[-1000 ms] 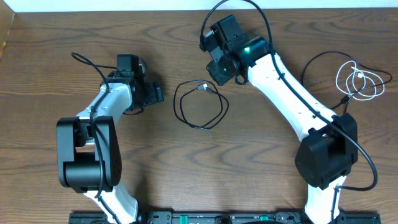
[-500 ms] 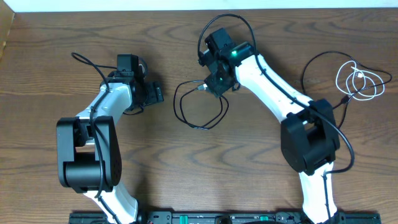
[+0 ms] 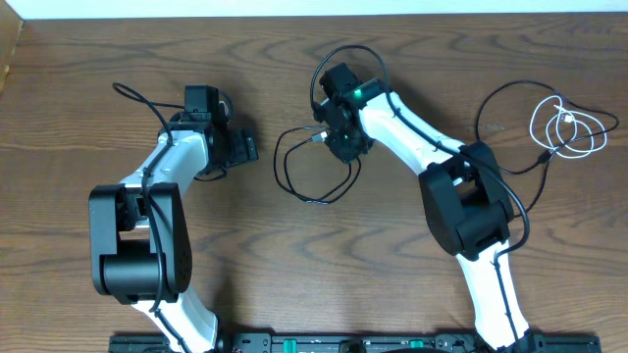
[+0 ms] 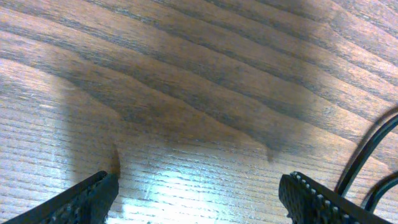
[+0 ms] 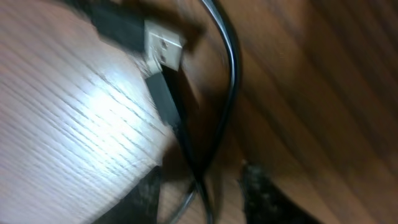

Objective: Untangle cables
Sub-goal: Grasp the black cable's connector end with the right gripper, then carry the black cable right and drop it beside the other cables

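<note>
Black cable [image 5: 232, 74] lies looped on the bench [image 3: 392, 275], far from the white cable [image 3: 569, 120], so the right fingers [image 5: 140, 196], a little apart around it, should squeeze softly; the left fingers [image 4: 317, 196] are wide apart, empty.

My left arm [image 3: 162, 167] and right arm [image 3: 407, 126]: white links, bulky black joints, thick black wires [image 3: 137, 98] running alongside; green light [image 3: 359, 94] on right wrist.
</note>
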Motion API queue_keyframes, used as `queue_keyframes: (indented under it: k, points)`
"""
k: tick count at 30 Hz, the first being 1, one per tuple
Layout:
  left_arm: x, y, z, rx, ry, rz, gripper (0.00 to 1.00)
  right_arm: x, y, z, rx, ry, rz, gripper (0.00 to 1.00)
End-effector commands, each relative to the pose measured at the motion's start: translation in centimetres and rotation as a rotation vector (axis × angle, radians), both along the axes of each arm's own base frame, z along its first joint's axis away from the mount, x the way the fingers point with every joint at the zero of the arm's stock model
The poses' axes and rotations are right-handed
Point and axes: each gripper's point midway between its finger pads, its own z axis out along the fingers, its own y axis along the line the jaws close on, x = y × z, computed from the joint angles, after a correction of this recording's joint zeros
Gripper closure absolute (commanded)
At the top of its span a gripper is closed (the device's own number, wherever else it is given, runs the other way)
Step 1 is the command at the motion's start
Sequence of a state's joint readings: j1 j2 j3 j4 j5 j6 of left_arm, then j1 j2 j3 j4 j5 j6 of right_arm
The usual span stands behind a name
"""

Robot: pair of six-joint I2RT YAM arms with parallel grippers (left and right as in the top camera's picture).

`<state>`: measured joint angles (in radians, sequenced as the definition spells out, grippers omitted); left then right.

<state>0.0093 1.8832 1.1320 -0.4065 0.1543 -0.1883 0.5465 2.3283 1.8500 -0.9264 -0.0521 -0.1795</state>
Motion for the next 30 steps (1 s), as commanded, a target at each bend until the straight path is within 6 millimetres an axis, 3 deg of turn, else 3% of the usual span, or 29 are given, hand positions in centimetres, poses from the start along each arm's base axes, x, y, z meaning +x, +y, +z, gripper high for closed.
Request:
queue_keyframes:
  k: [1, 2, 3, 7, 11, 14, 19, 25, 30]
  points:
    - [0.2, 0.1, 0.8, 0.002, -0.019, 0.014, 0.12, -0.8, -0.2, -2.1, -0.025, 0.045, 0.010, 0.82]
    - [0.2, 0.1, 0.8, 0.002, -0.019, 0.014, 0.12, -0.7, -0.3, -2.1, -0.033, 0.041, 0.009, 0.94]
    - [0.2, 0.1, 0.8, 0.002, -0.019, 0.014, 0.12, -0.5, -0.8, -2.1, -0.056, 0.030, -0.004, 0.99]
    - [0.2, 0.1, 0.8, 0.002, -0.020, 0.014, 0.12, -0.2, -1.1, -0.3, -0.062, 0.002, -0.034, 0.99]
    - [0.2, 0.1, 0.8, 0.001, -0.020, 0.014, 0.12, 0.9, -0.9, 4.8, -0.022, -0.104, -0.052, 0.99]
    - [0.2, 0.1, 0.8, 0.002, -0.020, 0.014, 0.12, 1.6, -2.1, 8.2, -0.036, -0.185, -0.104, 0.99]
    - [0.2, 0.1, 0.8, 0.002, -0.020, 0.015, 0.12, 0.9, -4.0, 13.1, -0.046, -0.248, -0.137, 0.99]
    - [0.2, 0.1, 0.8, 0.002, -0.020, 0.014, 0.12, 0.9, -7.6, 17.3, -0.121, -0.348, -0.216, 0.99]
    - [0.2, 0.1, 0.8, 0.001, -0.020, 0.014, 0.12, 1.8, -11.8, 20.4, -0.213, -0.457, -0.324, 0.99]
